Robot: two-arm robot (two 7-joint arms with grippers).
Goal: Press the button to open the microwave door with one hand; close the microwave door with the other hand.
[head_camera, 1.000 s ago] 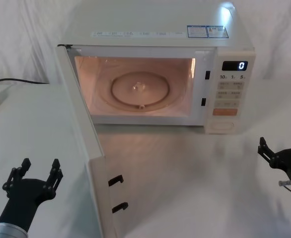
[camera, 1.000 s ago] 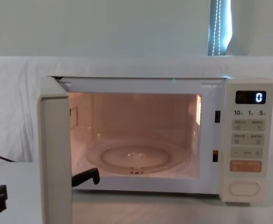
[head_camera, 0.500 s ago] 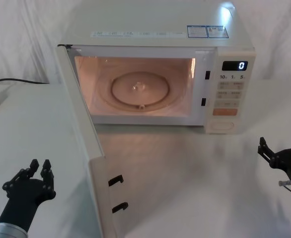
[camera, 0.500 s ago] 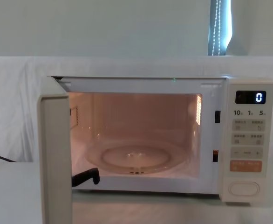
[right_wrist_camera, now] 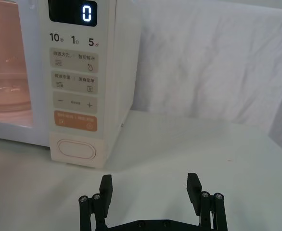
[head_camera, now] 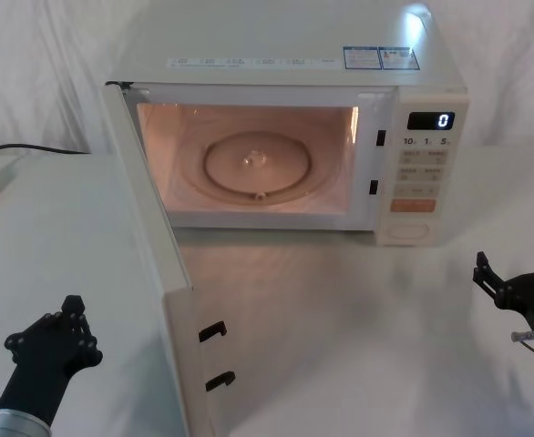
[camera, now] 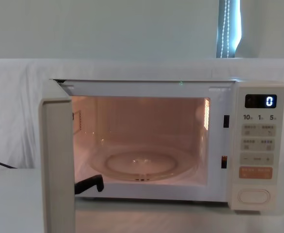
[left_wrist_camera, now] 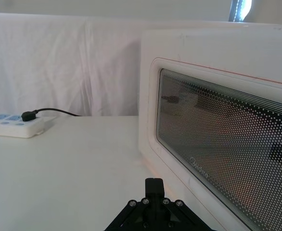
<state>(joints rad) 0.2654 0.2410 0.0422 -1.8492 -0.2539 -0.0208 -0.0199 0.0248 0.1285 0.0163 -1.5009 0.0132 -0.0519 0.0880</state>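
The cream microwave (head_camera: 276, 36) stands at the back of the table with its cavity lit. The microwave door (head_camera: 181, 357) is swung wide open toward me on the left, and its windowed outer face (left_wrist_camera: 227, 144) fills the right half of the left wrist view. My left gripper (head_camera: 73, 308) is shut on nothing, low on the table outside the door, a short way off its outer face. The button (head_camera: 405, 232) sits at the bottom of the control panel, pill-shaped (right_wrist_camera: 77, 149). My right gripper (head_camera: 514, 260) hangs open near the table's right front, facing the panel and clear of it.
A white power strip (left_wrist_camera: 13, 124) with a black cable lies at the far left of the table. White cloth hangs behind. The table in front of the cavity and to the microwave's right is bare. Two black latch hooks (head_camera: 214, 355) jut from the door's inner edge.
My left gripper's fingers have come together from wide apart to shut, and it has dropped out of the chest view. The door, the microwave and my right gripper have not moved.
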